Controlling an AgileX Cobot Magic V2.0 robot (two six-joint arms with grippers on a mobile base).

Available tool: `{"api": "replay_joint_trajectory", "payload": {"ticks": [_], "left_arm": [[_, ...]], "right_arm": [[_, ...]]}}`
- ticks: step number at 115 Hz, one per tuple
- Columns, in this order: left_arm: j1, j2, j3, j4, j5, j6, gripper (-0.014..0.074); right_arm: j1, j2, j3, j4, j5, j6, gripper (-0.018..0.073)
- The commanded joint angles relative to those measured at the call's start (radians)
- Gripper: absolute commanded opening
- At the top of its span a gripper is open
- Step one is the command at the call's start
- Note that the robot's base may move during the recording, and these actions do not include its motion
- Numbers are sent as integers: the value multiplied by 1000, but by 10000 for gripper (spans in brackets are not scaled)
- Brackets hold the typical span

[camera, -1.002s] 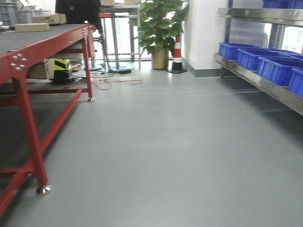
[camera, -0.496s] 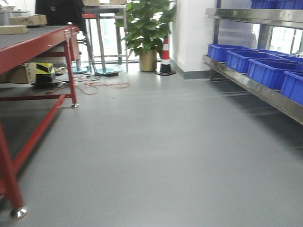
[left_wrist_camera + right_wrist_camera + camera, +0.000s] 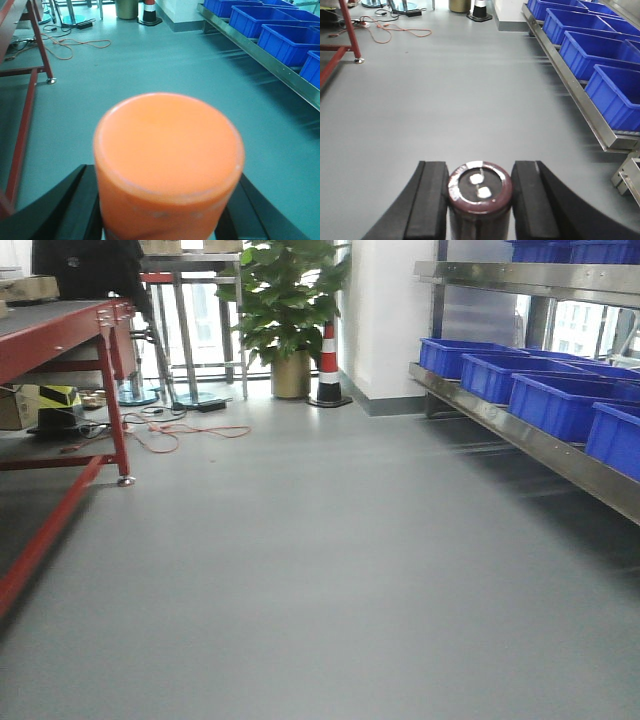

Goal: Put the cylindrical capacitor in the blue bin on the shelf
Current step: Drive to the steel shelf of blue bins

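Capacitor carry toward shelf, both arms loaded

Nearest, right wrist view: cylindrical capacitor (image 3: pixel 480 197) upright, terminals up, pinched in right gripper (image 3: pixel 480 172), jaws narrow on its dark sleeve from both sides. Left wrist view: left gripper (image 3: pixel 162 172) with jaws wrapped around an orange cylinder (image 3: pixel 167 155), not the task item. Bare grey floor (image 3: pixel 330 570) ahead. To the right, shelf (image 3: pixel 572 87) with a row of blue bins (image 3: pixel 615 92) on the lower level, well apart from the capacitor. Judged as transit, placing not yet begun. Hold grip firm and capacitor upright while rolling. Close in square to the shelf front. Lift above the bin wall before reaching in, then release low inside one bin, not over the rim. Tuck left arm clear. Far left, red-framed worktop (image 3: pixel 60 325). Far back, potted plant (image 3: pixel 285 300) and striped cone (image 3: pixel 327 360).
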Motion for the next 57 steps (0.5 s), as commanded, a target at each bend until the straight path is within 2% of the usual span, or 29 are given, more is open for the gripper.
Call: {"api": "replay_joint_trajectory", "payload": {"ticks": [1, 57], "left_arm": [[-9, -4, -4, 2, -24, -1, -111], [-9, -4, -4, 2, -24, -1, -111]], "right_arm": [[0, -7, -1, -1, -25, -2, -162], [0, -7, -1, -1, -25, -2, -162]]}}
